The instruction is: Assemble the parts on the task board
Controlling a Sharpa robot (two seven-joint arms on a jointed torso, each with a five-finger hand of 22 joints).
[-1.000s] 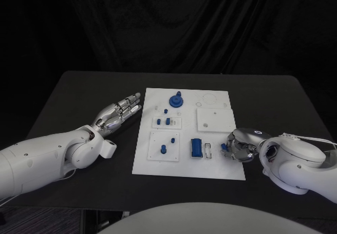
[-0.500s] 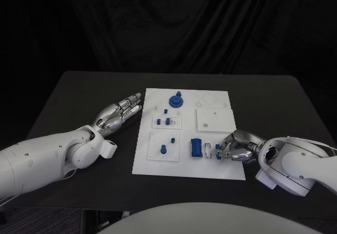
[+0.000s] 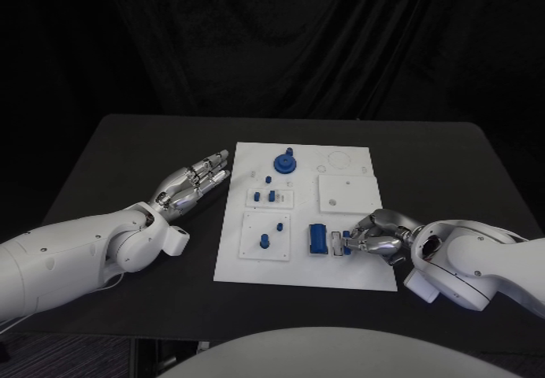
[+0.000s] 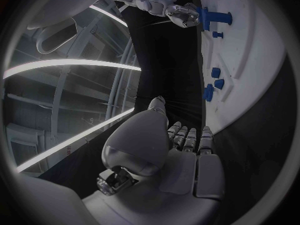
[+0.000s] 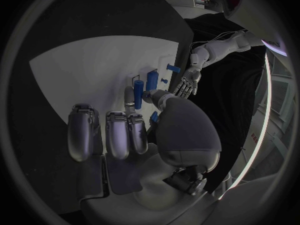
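tabletop (image 3: 125, 157): flat black, carrying the white rectangular task board (image 3: 357, 272) right in the middle

left hand (image 3: 193, 183): silver, resting just left of the board's edge, fingers stretched out flat and a bit apart, nothing in it

right hand (image 3: 378, 236): silver, curled in over the board's near right corner, fingertips right at a small blue part (image 3: 354, 237); looks like a pinch, but can't really tell if it's actually held

long blue block (image 3: 319, 239): lying in the recess at the near middle of the board, just left of the right hand, with a pale grey bar (image 3: 336, 241) beside it

round blue knob with a stem (image 3: 283, 162): standing up at the far end of the board

small blue pegs (image 3: 266, 196): clustered on the little raised white plate in the board's left middle

two more blue pegs (image 3: 272, 234): on the near left raised plate, well apart from the right hand

square white cover plate (image 3: 346, 192): on the board's right half, just beyond the right hand
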